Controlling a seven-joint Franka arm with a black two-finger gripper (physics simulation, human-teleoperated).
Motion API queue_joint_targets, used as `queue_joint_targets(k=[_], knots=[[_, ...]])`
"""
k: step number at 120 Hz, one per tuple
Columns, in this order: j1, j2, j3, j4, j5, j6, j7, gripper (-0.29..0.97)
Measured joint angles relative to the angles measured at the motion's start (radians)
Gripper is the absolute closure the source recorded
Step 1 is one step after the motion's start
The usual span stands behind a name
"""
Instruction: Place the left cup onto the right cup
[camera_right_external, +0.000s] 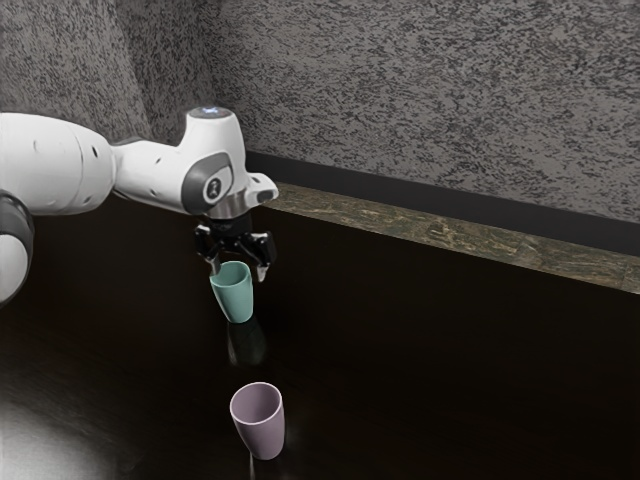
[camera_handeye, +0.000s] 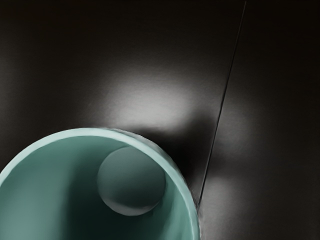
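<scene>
- Dim scene; the glossy black table swallows most light.
- Pale glare at the exterior view's lower left corner.
- Faint reflection under the teal cup.
- Soft white sheen on the table beyond its rim in the wrist view.

Glossy black tabletop with soft light reflections, thin straight seam running across its surface, mottled brown stone-like ledge along the far edge, black baseboard strip above it, rough grey speckled wall behind
</scene>
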Motion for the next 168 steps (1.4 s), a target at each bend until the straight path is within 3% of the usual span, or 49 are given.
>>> queue_joint_targets(k=[104, 140, 168], knots=[[0.006, 0.086, -0.018, 0.033, -0.020, 0.058, -0.005, 0.02], [0.006, 0.082, -0.017, 0.033, -0.023, 0.062, -0.005, 0.55], [0.008, 0.078, -0.017, 0.033, -0.015, 0.062, -0.004, 0.73]])
